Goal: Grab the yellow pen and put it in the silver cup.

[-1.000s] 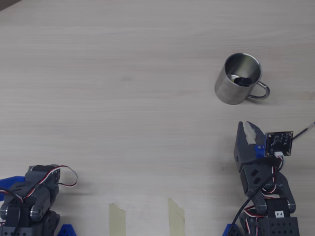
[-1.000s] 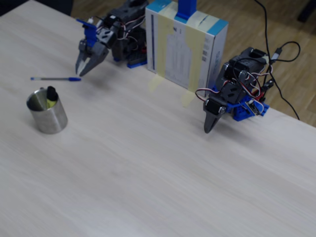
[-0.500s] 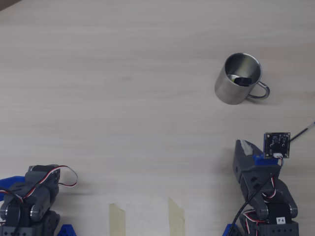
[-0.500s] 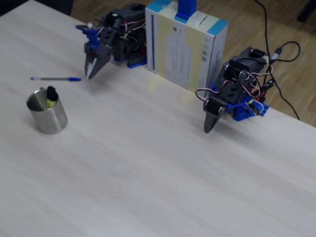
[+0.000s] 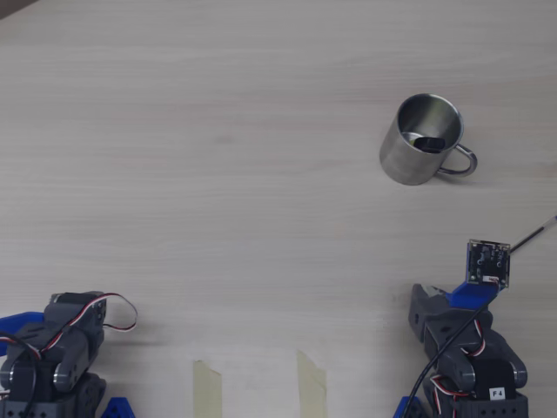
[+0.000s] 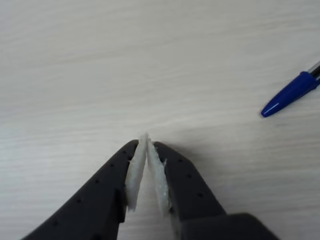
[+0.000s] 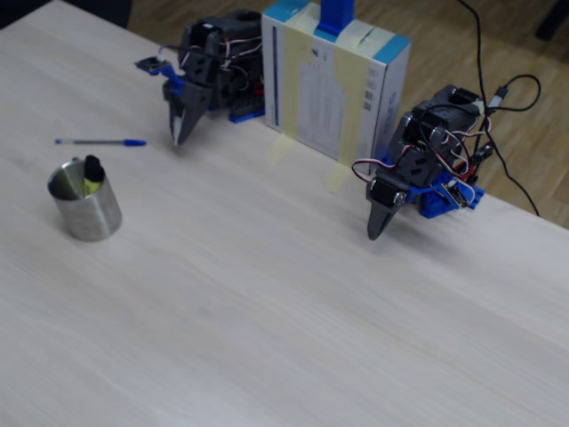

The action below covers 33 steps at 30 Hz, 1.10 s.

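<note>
The silver cup [image 7: 91, 214] stands upright on the pale wood table, at the left of the fixed view and at the upper right of the overhead view [image 5: 406, 159]. The yellow pen [image 7: 92, 178] stands inside it, black cap up, leaning on the rim. From overhead only a dark end of the pen [image 5: 428, 142] shows inside the cup. My gripper [image 6: 145, 140] is shut and empty, its tips just above the bare table. In the fixed view my gripper [image 7: 179, 137] hangs pointing down, well away from the cup.
A thin blue pen [image 6: 289, 94] lies on the table to the right of my gripper, between gripper and cup in the fixed view [image 7: 100, 141]. A second arm [image 7: 384, 209] rests folded. A white-and-blue box [image 7: 336, 84] stands between the arms. Two tape strips [image 5: 207, 387] mark the near edge.
</note>
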Tool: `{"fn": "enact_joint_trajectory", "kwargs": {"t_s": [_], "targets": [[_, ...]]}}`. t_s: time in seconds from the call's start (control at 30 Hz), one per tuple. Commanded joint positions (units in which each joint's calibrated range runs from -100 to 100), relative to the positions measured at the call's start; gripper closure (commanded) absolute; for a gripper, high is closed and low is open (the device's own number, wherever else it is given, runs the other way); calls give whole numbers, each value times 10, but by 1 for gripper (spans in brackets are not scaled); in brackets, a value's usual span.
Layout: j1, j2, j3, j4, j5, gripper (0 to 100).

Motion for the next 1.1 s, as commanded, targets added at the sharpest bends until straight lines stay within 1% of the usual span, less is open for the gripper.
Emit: {"fn": "enact_joint_trajectory", "kwargs": {"t_s": [0.0, 0.13, 0.23, 1.07], "targets": [[-2, -8, 8, 26, -4, 97], [-3, -8, 8, 61, -4, 97], [-3, -8, 8, 88, -17, 97], [7, -3, 7, 87, -17, 96]]}}
